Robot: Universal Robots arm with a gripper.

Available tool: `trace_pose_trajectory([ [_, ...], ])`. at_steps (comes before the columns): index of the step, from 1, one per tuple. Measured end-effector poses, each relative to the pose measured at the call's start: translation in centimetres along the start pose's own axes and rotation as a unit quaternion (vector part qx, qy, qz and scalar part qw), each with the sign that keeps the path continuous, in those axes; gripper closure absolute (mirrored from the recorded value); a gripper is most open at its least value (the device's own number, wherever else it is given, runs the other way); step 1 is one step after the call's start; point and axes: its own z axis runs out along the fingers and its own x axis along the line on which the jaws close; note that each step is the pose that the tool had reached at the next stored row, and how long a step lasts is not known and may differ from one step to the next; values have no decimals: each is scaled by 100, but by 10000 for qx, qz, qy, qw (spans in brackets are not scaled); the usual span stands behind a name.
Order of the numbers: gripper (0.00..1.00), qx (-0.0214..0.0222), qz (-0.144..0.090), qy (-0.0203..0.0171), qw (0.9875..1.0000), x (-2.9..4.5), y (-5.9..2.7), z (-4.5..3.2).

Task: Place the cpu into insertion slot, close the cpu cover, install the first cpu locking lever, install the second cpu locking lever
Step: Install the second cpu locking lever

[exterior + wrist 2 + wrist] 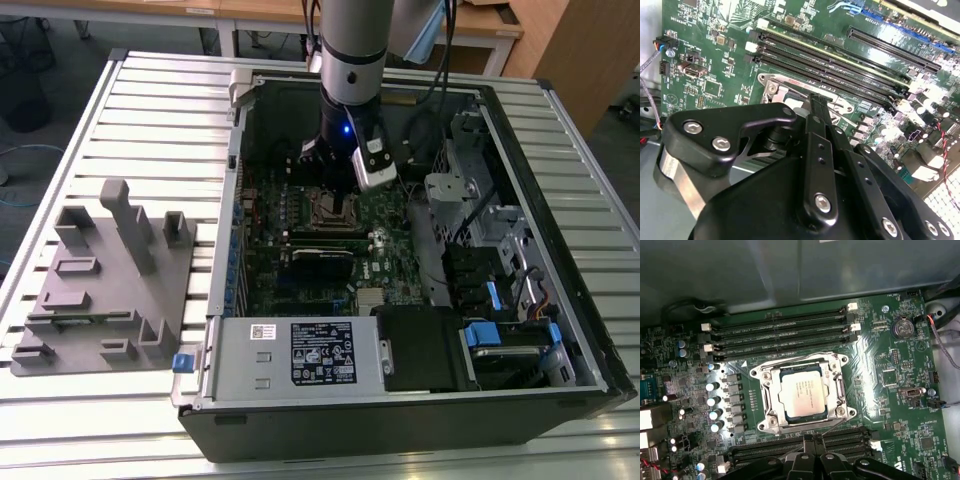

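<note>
The first wrist view gives the clearest account of the work. The cpu [801, 393] lies flat in the insertion slot [771, 424], its silver top facing up and its edges square to the socket. The cpu cover [836, 390] is down over it, the silver frame bordering the chip on all sides with the chip showing through the window. A thin locking lever [832, 426] runs slantwise from the socket's edge toward the gripper [808, 441], whose dark fingertips sit just beside the socket on the side facing one bank of memory slots [850, 437]; a second bank [780, 332] lies along the opposite side.

The second wrist view looks along the gripper [819, 100] from behind. Its two fingers [816, 150] run close side by side, drawn narrow, with their tips at the socket frame [771, 86]. They appear to bear on the lever there, though the contact itself is hidden behind the finger bodies. The chip is masked by the gripper body in this view.

The exterior view shows the wider setting: the arm [350, 60] stands near vertical, reaching down into an open computer case [420, 395] lying on a slatted table [110, 420], with the gripper [340, 205] low over the socket area. A grey fixture block [105, 280] rests on the table at the exterior view's left, well apart from the case.
</note>
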Motion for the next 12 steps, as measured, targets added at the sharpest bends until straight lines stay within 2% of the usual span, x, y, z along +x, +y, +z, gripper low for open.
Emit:
trace_pose_trajectory([
  [7, 90, 0, -1, 0, 10000, 2, -3, 1],
  [12, 90, 1, -1, 0, 10000, 31, -8, 6],
])
